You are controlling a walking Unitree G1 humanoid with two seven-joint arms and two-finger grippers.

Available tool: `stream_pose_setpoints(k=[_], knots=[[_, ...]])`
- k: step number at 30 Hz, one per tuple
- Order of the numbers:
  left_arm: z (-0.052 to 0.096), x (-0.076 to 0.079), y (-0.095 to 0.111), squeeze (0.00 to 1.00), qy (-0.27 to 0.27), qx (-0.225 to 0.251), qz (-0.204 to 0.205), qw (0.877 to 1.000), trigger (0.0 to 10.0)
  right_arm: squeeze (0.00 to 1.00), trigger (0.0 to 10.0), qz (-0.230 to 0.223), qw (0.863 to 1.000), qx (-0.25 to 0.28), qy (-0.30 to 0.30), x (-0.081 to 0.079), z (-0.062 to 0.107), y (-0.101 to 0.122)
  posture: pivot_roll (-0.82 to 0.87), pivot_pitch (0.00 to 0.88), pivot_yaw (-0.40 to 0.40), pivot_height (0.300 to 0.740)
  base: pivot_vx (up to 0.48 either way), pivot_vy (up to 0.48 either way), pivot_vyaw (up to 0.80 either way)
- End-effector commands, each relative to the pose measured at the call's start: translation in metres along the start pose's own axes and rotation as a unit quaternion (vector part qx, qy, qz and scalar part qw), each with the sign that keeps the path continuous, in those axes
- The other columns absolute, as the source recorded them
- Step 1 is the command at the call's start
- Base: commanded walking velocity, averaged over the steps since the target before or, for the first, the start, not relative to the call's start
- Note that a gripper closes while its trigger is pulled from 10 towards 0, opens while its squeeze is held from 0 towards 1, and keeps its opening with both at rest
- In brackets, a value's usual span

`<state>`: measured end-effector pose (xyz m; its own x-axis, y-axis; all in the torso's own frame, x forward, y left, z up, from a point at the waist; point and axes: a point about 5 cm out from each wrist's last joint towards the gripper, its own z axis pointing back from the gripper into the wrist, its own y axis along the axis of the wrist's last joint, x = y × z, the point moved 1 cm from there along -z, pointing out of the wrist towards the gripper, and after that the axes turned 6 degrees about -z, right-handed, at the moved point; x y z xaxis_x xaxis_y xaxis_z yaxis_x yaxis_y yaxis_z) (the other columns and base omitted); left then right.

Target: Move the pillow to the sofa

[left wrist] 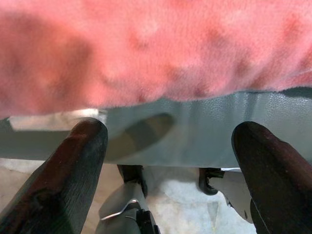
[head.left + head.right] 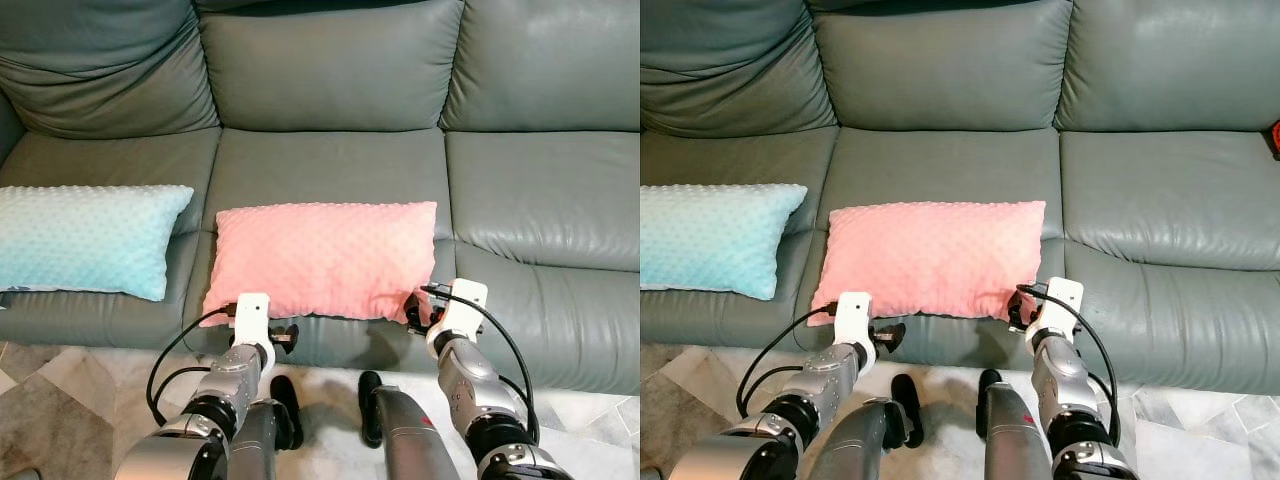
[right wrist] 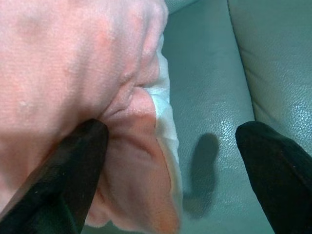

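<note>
The pink pillow [image 2: 325, 258] lies flat on the middle seat of the grey-green leather sofa [image 2: 330, 165], its front edge near the seat's front. My left gripper [image 2: 284, 335] hangs open just under the pillow's front left corner, in front of the seat edge; in the left wrist view the pillow [image 1: 156, 48] is above the spread fingers [image 1: 73, 170]. By the pillow's front right corner my right gripper [image 2: 414, 312] is open. In the right wrist view one finger [image 3: 73, 165] rests against the pillow corner [image 3: 131, 122] and the other stands over bare leather.
A light blue pillow [image 2: 85, 238] lies on the left seat. The right seat [image 2: 545, 195] is bare leather. Below the sofa front is a pale tiled floor [image 2: 60, 390], with my own legs [image 2: 390, 425] close to the sofa.
</note>
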<state>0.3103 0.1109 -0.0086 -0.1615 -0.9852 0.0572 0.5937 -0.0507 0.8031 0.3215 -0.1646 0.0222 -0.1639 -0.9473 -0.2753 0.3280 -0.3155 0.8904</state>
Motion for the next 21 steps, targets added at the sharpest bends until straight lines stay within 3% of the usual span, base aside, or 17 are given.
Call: stream_pose_setpoints(k=[1,5,12,13,14,16,17,21], knots=[[0.004,-0.006,-0.025,0.0,0.01,-0.036,-0.001,0.999,10.0,0.0,10.0,-0.004,1.0,-0.025,0.005,-0.002,0.006,-0.017,-0.08,0.405,0.115,0.74,0.0,0.0,0.0],[0.005,-0.005,-0.03,0.0,0.018,-0.043,-0.001,0.999,10.0,0.0,10.0,-0.013,1.0,-0.02,0.013,-0.009,0.005,-0.017,-0.08,0.401,0.117,0.74,0.0,0.0,0.0],[0.002,0.002,-0.016,0.0,0.013,-0.013,-0.007,1.0,10.0,0.0,10.0,-0.019,1.0,-0.004,0.023,-0.015,0.006,-0.014,-0.09,0.403,0.115,0.74,0.0,0.0,0.0],[-0.001,0.019,0.004,0.0,-0.029,0.031,-0.003,0.999,10.0,0.0,10.0,-0.017,1.0,0.003,0.026,-0.016,0.007,-0.012,-0.09,0.407,0.115,0.74,0.0,0.0,0.0],[-0.001,0.026,0.01,0.0,-0.046,0.045,-0.003,0.998,10.0,0.0,10.0,-0.015,1.0,0.005,0.026,-0.016,0.007,-0.011,-0.09,0.408,0.115,0.74,0.0,0.0,0.0],[-0.001,0.031,0.014,0.0,-0.055,0.053,-0.003,0.997,10.0,0.0,10.0,-0.014,1.0,0.006,0.026,-0.016,0.008,-0.011,-0.09,0.408,0.115,0.74,0.0,0.0,0.0],[-0.001,0.044,0.022,0.0,-0.076,0.069,-0.009,0.995,10.0,0.0,10.0,-0.013,1.0,0.006,0.022,-0.012,0.009,-0.013,-0.08,0.409,0.115,0.74,0.0,0.0,0.0],[-0.001,0.059,0.029,0.0,-0.099,0.08,-0.007,0.992,10.0,0.0,10.0,-0.019,1.0,0.003,0.011,-0.006,0.011,-0.016,-0.08,0.407,0.115,0.74,0.0,0.0,0.0]])
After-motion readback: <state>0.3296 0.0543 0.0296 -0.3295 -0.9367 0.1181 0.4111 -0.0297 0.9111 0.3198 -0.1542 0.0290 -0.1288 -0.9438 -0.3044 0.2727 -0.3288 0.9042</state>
